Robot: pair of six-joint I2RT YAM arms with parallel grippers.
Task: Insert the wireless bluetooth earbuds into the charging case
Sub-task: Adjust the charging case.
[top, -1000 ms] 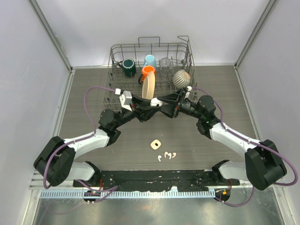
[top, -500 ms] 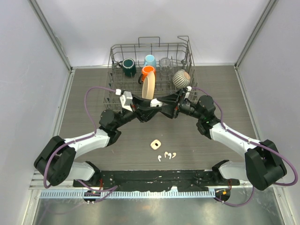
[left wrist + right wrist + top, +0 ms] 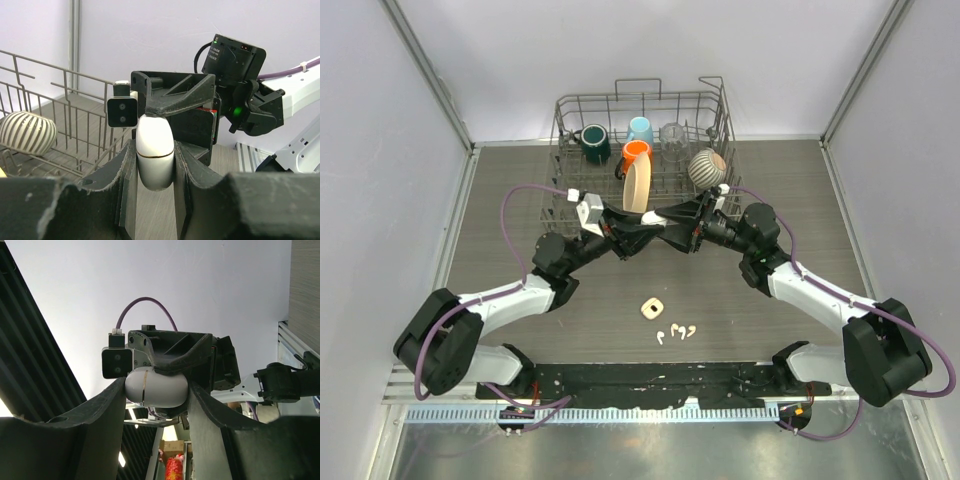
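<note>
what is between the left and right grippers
The white charging case, held by both the left gripper and the right gripper; both wrist views show it.

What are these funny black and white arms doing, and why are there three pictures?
They are two robot arms bolted to a table. One picture looks down from above. The other two come from small cameras on each arm's wrist, so you see that arm's own fingers up close. Each arm ends in a two-fingered tool. The left tool and the right tool meet in the air, and both pinch one white charging case. On the table lie tiny white earbuds beside a small tan square piece. At the back stands a wire rack with mugs in it.
</note>
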